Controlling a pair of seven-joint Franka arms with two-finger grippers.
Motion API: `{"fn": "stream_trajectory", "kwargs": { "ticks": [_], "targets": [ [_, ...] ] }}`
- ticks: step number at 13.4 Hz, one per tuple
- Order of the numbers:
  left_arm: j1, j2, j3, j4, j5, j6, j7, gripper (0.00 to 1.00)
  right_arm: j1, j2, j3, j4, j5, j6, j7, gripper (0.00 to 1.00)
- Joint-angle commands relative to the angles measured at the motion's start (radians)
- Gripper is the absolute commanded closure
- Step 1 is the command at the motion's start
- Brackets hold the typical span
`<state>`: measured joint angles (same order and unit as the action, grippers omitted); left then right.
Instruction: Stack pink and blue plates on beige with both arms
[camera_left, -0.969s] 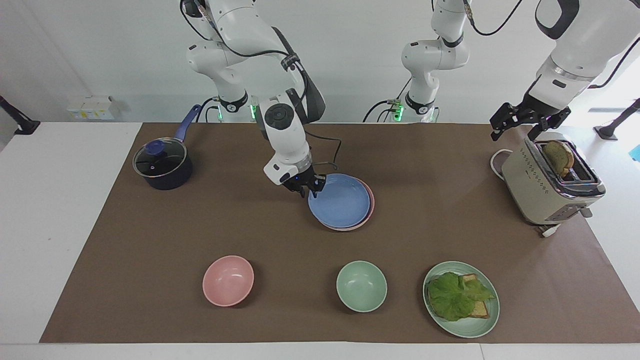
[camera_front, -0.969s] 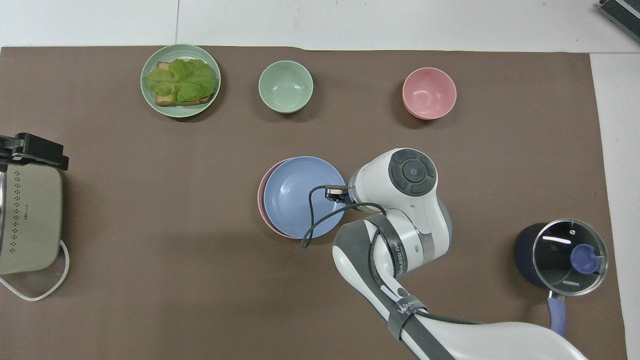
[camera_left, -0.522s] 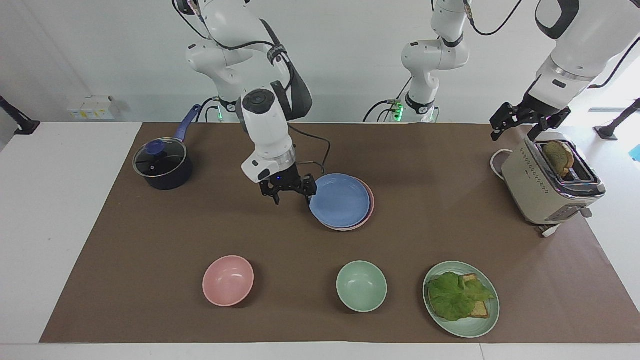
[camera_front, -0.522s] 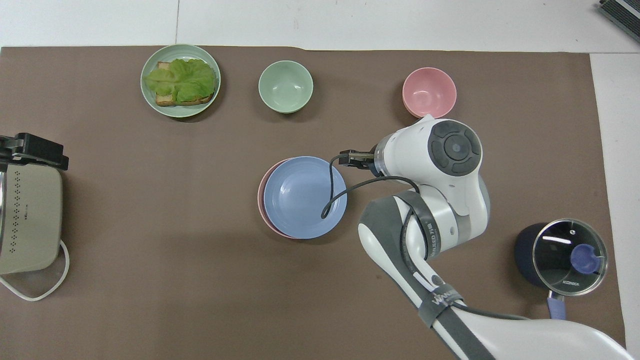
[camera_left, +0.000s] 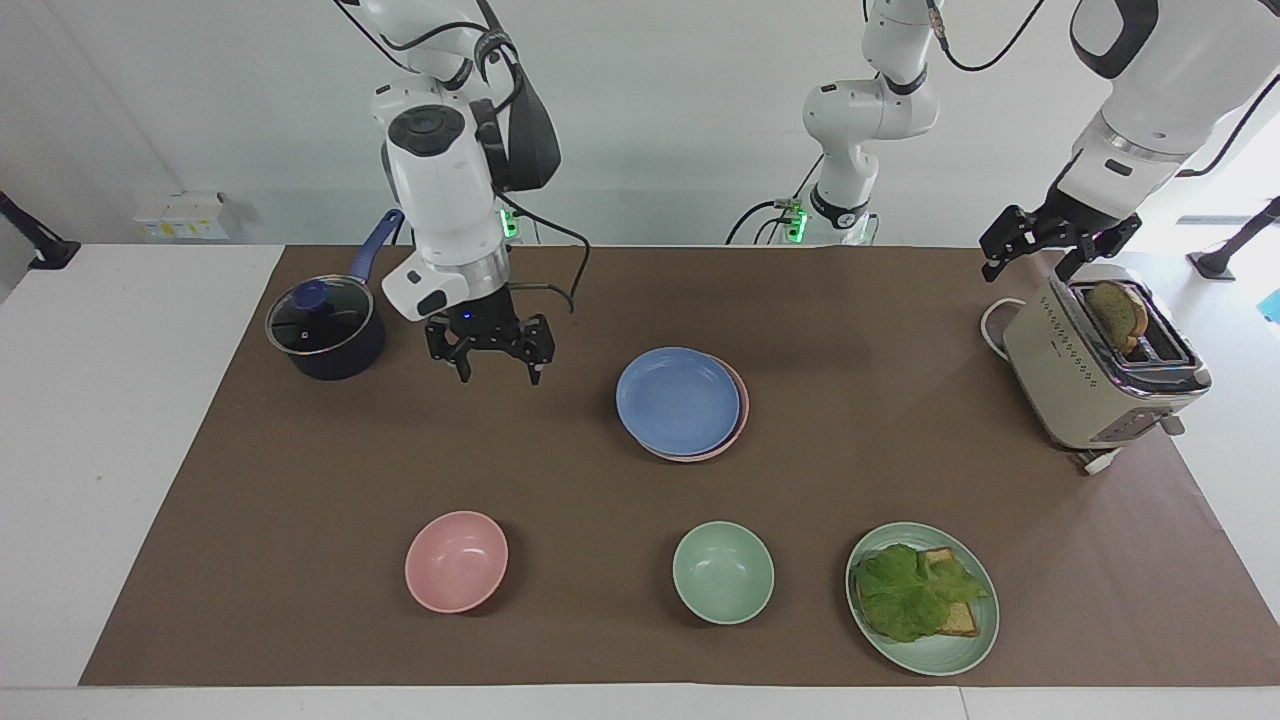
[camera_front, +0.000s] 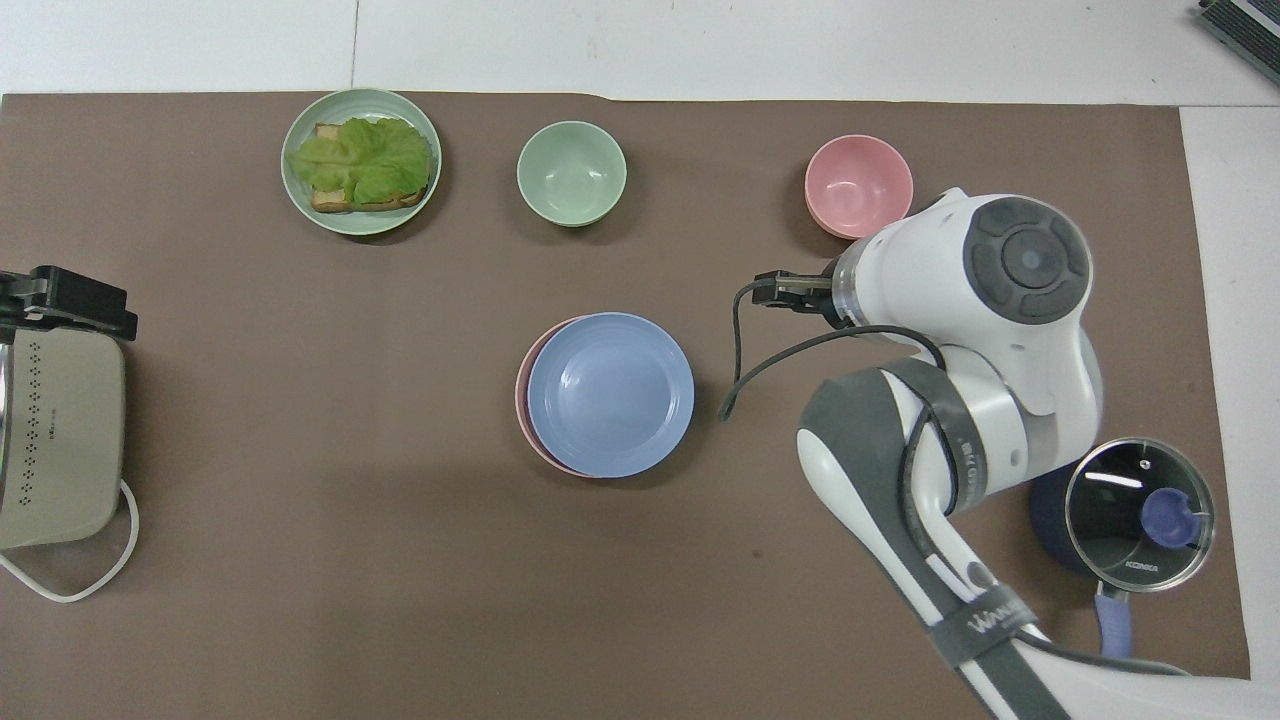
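The blue plate (camera_left: 678, 402) lies on top of the pink plate (camera_left: 744, 400) in the middle of the brown mat; only a thin crescent of the pink plate (camera_front: 521, 385) shows beside the blue plate (camera_front: 610, 392). The beige plate is hidden. My right gripper (camera_left: 498, 375) hangs open and empty over bare mat between the pot and the plates. In the overhead view its fingers show to the left of the right arm (camera_front: 1000, 290). My left gripper (camera_left: 1025, 270) waits open over the toaster's end farther from the robots, holding nothing.
A dark pot with a glass lid (camera_left: 325, 330) stands at the right arm's end. A pink bowl (camera_left: 456, 560), a green bowl (camera_left: 722, 572) and a green plate with lettuce and toast (camera_left: 922, 597) line the mat's edge farthest from the robots. A toaster (camera_left: 1100, 365) holds bread.
My right gripper opened off the blue plate's rim, rose and swung toward the pot. The blue plate stays on the pink one. The left arm has not moved.
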<state>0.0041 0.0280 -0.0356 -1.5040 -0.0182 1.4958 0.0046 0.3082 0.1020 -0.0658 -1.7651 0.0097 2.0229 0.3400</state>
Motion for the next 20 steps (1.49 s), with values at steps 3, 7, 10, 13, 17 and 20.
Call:
{"fn": "stream_trajectory", "kwargs": {
  "ticks": [3,7,10,13,17,20],
  "targets": [
    [-0.001,-0.011,-0.003,-0.01,0.024,-0.009,-0.011,0.0,-0.104,-0.117,0.007,0.006,-0.007,-0.136,-0.11,0.0],
    [-0.001,-0.011,-0.003,-0.01,0.024,-0.009,-0.011,0.0,-0.172,-0.125,0.006,0.094,-0.005,-0.278,-0.179,0.0],
    [-0.001,-0.011,-0.003,-0.01,0.024,-0.009,-0.011,0.0,-0.224,-0.131,0.006,0.145,-0.004,-0.375,-0.229,0.0],
    [-0.001,-0.011,-0.003,-0.01,0.024,-0.009,-0.011,0.0,-0.283,-0.163,0.006,0.148,0.003,-0.424,-0.262,0.0],
    [-0.001,-0.011,-0.003,-0.01,0.024,-0.009,-0.011,0.0,-0.294,-0.217,-0.009,0.13,0.003,-0.467,-0.266,0.0],
    [-0.001,-0.01,-0.003,-0.01,0.024,-0.009,-0.012,0.0,-0.285,-0.232,-0.006,0.104,0.001,-0.489,-0.33,0.0]
  ]
}}
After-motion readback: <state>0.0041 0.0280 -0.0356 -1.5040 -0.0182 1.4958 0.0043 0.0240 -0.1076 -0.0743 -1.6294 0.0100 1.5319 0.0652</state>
